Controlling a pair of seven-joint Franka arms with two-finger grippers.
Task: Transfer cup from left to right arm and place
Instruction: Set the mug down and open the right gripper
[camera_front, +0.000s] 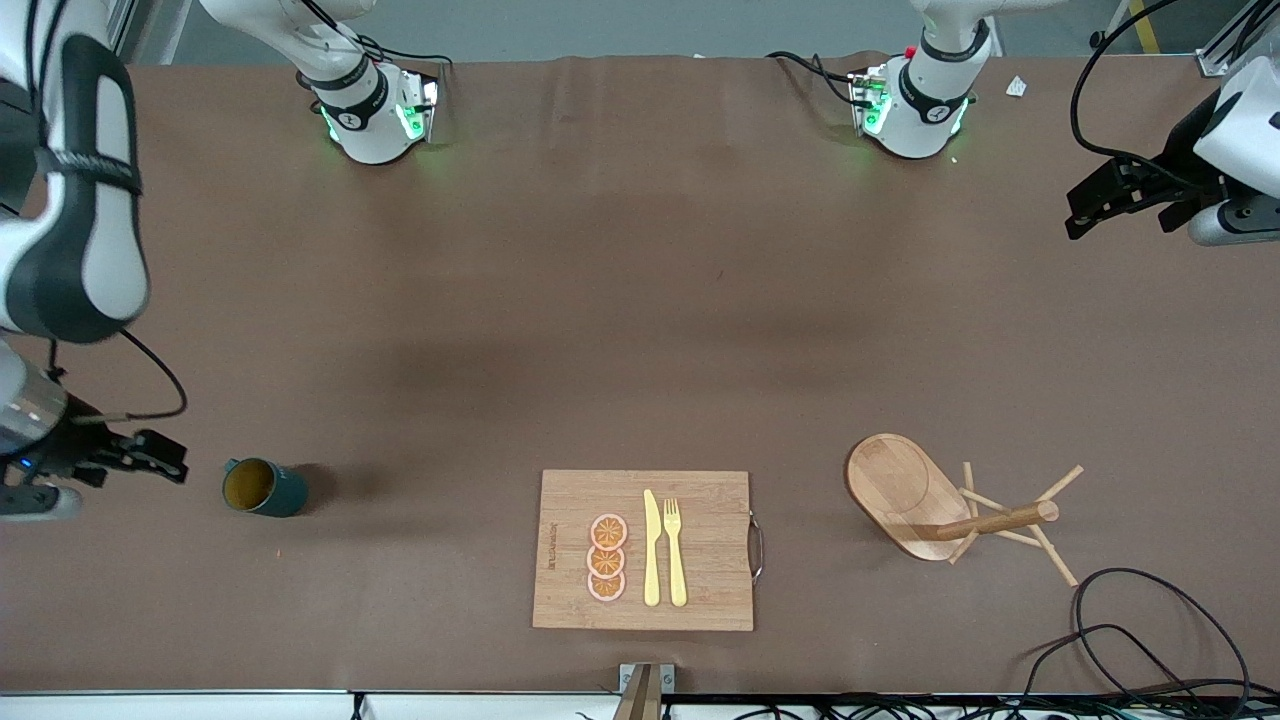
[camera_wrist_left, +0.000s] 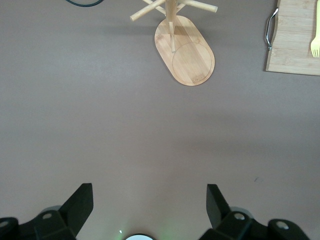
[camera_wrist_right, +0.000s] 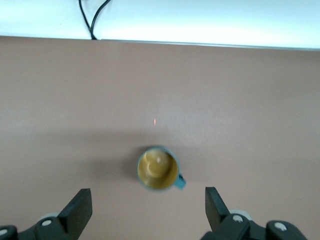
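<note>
The small dark teal-green ribbed mug (camera_front: 264, 487) stands upright on the brown table at nine o'clock from the wooden cutting board (camera_front: 643, 550). Right gripper (camera_front: 160, 458) hovers beside it, fingers spread, empty. Left gripper (camera_front: 1092, 205) waits, fingers spread.

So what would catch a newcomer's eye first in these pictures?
The teal mug with its mustard inside, standing free on the brown table toward the right arm's end, the right gripper beside it with jaws open. Then the cutting board with fork, knife and orange slices, at the front edge.

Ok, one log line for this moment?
cup: on table, upright, free | right gripper: open, beside cup | left gripper: open, waiting
</note>
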